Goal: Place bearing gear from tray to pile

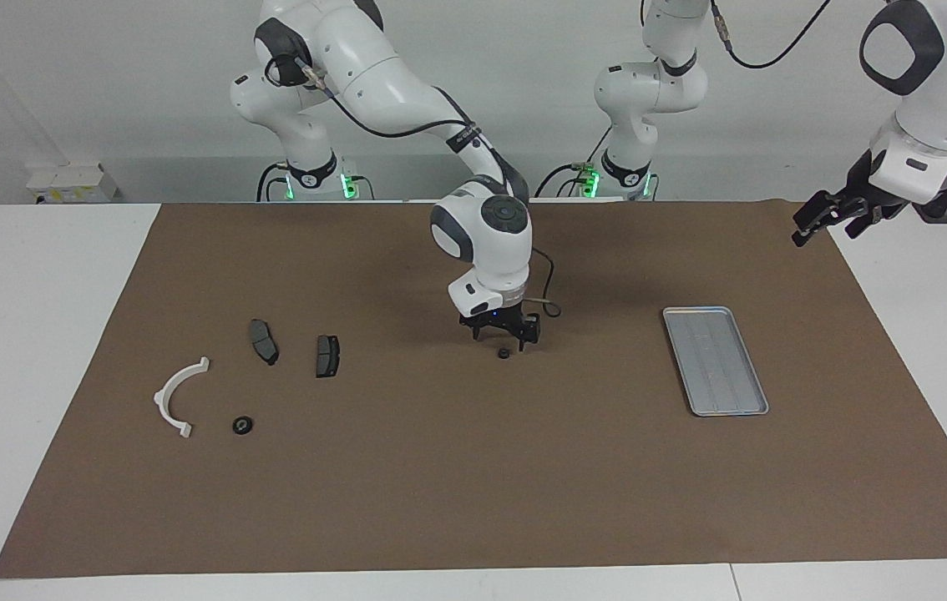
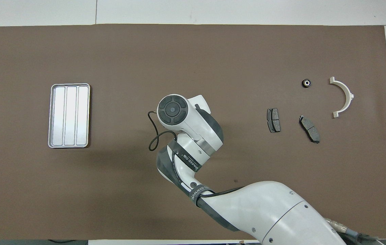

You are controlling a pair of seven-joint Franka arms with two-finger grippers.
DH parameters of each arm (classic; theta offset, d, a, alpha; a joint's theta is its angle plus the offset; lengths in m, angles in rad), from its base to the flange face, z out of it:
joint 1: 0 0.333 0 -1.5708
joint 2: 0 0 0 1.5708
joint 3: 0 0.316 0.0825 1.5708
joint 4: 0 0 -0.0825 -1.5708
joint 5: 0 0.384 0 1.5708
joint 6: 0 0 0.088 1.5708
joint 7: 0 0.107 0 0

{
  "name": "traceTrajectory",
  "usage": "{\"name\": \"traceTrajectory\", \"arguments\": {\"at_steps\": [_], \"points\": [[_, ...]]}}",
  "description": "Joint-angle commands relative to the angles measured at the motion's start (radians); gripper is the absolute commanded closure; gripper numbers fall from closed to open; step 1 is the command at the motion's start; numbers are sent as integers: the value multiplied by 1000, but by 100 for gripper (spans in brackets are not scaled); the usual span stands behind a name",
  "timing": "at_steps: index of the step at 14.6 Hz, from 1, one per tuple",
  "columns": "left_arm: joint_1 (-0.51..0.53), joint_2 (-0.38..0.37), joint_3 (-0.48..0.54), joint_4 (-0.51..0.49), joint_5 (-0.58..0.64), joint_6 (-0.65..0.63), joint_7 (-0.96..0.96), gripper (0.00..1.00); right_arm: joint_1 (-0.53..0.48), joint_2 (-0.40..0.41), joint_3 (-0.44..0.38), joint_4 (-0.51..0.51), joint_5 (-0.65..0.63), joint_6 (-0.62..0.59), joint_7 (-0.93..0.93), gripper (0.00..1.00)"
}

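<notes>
A shallow silver-grey metal tray [image 1: 716, 361] with rounded corners, a raised rim and three lengthwise ridged lanes sits on the brown mat [image 1: 473, 501] toward the left arm's end of the table; nothing lies in it.

Well apart from the tray, over the middle of the mat, the right gripper [image 1: 501, 335] points straight down, its dark fingers spread wide. A small black ring-shaped bearing gear [image 1: 504, 353] shows at the fingertips, just off the mat or touching it; the fingers merely frame it and do not grip it. In the overhead view the arm's white wrist covers the gripper and this part.

The pile lies farther still from the tray, toward the right arm's end of the table. Closest to the tray is a flat dark grey brake-pad plate [image 1: 327, 356], a near-rectangle with a centre groove. Beside it, apart, lies a second dark grey plate [image 1: 263, 340], longer and tilted. Past these is a white curved half-ring bracket [image 1: 177, 396], smooth plastic-looking, with small flanges at both ends. A second small black bearing gear [image 1: 243, 425], round with a pale centre, lies near the bracket, not touching it.

The left gripper [image 1: 826, 219] hangs in the air near the mat's corner at the tray's end of the table, the arm waiting; its jaws are fully open.
</notes>
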Motion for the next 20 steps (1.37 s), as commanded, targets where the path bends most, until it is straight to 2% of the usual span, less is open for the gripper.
{"name": "traceTrajectory", "arguments": {"at_steps": [1,9,12,17,20], "points": [[-13,-14,7,-28,-11,22,-23,0,4,29,2,47,-27,-22,28,6],[-12,-28,9,-31,-11,17,-17,0,-1,30,2,44,-30,11,29,46],[-12,-28,9,-31,-9,17,-17,0,-5,30,2,41,-30,29,29,55],[-12,-28,9,-31,-11,17,-17,0,-7,30,2,41,-30,31,32,92],[-12,-28,9,-31,-11,17,-17,0,-8,30,2,41,-32,35,40,100]]}}
